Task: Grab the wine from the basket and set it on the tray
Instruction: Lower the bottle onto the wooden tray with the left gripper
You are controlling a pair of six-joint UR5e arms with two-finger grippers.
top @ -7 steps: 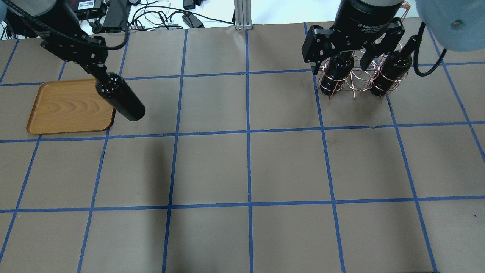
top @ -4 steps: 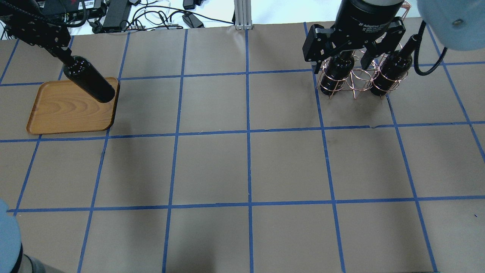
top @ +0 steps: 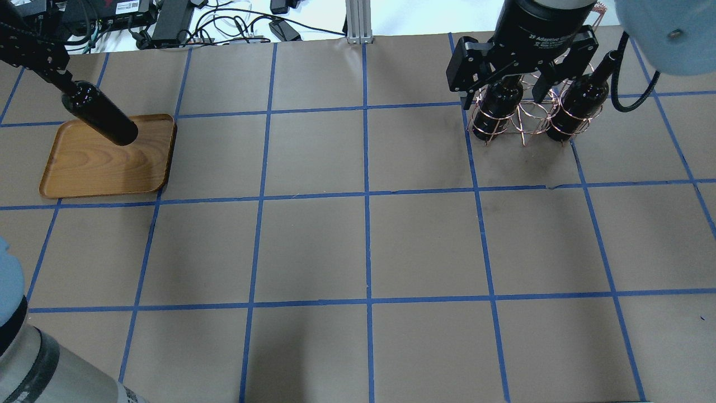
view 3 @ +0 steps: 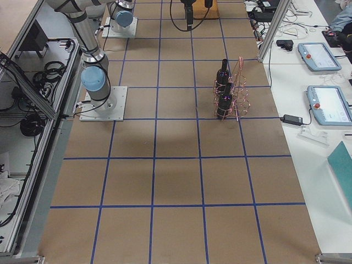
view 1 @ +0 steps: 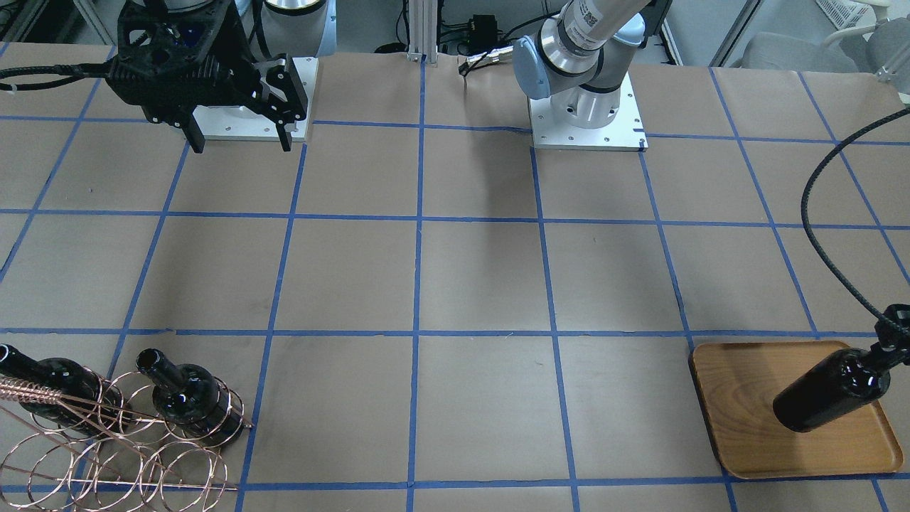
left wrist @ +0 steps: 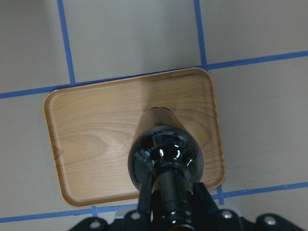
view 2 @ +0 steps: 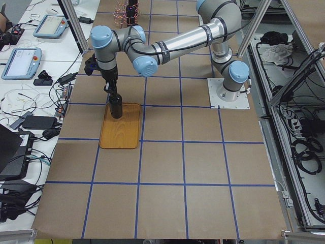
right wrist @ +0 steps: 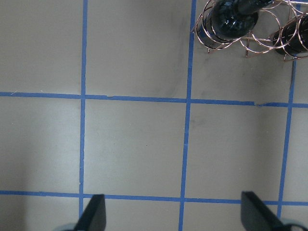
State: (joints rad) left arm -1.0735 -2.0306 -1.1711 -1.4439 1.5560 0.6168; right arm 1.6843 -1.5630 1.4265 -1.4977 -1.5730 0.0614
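The broad middle of the desk [top: 363,246] lies bare from the robot's edge to the far edge, giving either arm open passage. Near the far left corner the tray [top: 84,173] is partly taken up: the wine [top: 100,115] hangs over it, neck clamped in the left pincer [left wrist: 171,204], with a black cable [view 1: 817,235] looping above. Near the far right corner the basket [top: 526,120] stands with two bottles [view 1: 185,398], necks up. The right pincer [view 1: 240,142] hangs high above, jaws wide apart.

The left gripper [top: 61,85] is carrying the wine [top: 102,116] further toward the frame's upper left, over the tray [top: 95,168].
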